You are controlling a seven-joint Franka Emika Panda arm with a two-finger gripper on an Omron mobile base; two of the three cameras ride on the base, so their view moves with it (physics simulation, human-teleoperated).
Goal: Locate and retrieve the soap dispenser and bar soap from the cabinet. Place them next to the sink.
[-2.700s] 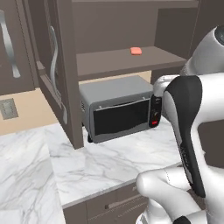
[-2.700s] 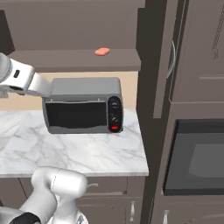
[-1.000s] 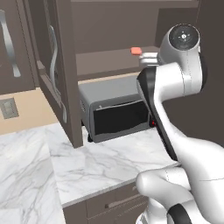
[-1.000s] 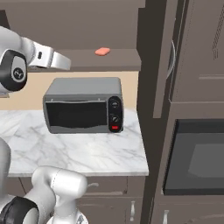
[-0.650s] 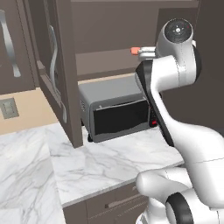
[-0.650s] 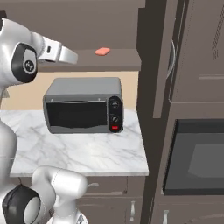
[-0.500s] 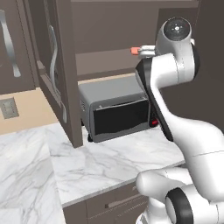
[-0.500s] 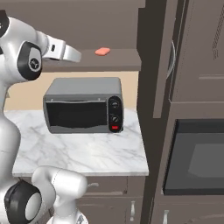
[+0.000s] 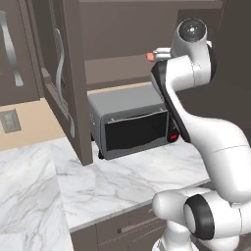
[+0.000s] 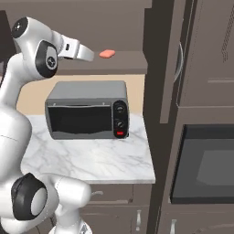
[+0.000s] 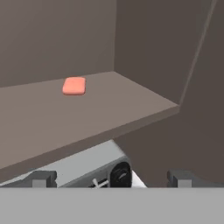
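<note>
my arm has swung up toward the cabinet (image 9: 63,73) shelf; my fingers (image 11: 111,178) are apart and empty, short of the bar soap (image 11: 74,85), which lies on that shelf above the toaster oven (image 10: 87,115). reach in next.

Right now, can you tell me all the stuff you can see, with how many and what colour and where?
bar soap: one, salmon pink, lying flat on the cabinet shelf
cabinet: one, dark brown, on the wall above the counter, door open
toaster oven: one, grey with a black door, on the counter under the shelf
counter: one, white marble
built-in oven: one, black, right of the counter
gripper: one, dark finger tips apart, in front of the shelf, short of the soap
</note>
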